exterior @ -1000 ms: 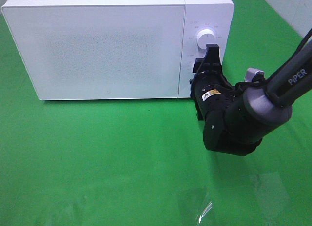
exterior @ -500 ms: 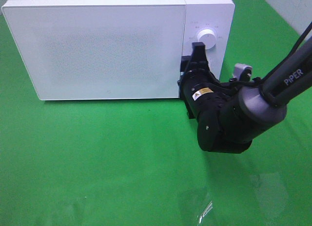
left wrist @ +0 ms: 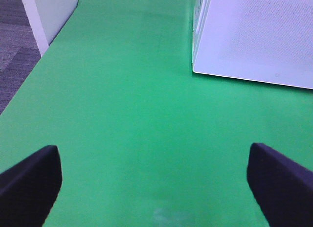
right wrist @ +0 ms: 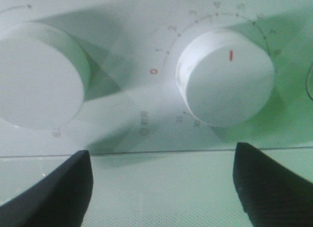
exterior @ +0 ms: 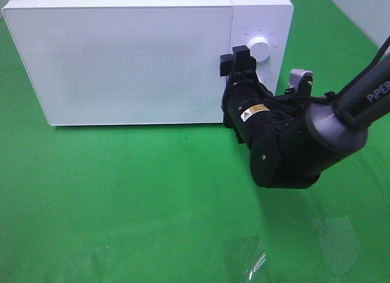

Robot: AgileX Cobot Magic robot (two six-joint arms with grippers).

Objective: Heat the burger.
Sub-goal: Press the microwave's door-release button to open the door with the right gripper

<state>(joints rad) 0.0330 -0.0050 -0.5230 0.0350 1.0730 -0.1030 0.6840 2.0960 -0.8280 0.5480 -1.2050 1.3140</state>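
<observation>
Exterior high: white microwave (exterior: 122,63) on green desk (exterior: 122,191), door shut. My right end effector (exterior: 236,60) at control panel, just beside dial (exterior: 258,49). Burger hidden from every view; I cannot tell where.

Left wrist: left end effector (left wrist: 152,156) released, 2 fingers wide apart above desk, microwave corner near.

Right wrist: right fingers (right wrist: 58,188) spread, released, grasping nothing. Ahead: numbered dial (right wrist: 225,78) with red mark, plain dial (right wrist: 39,75) beside it.

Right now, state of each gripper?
Left gripper: open, holding nothing.
Right gripper: open, holding nothing, facing the timer knob.
</observation>
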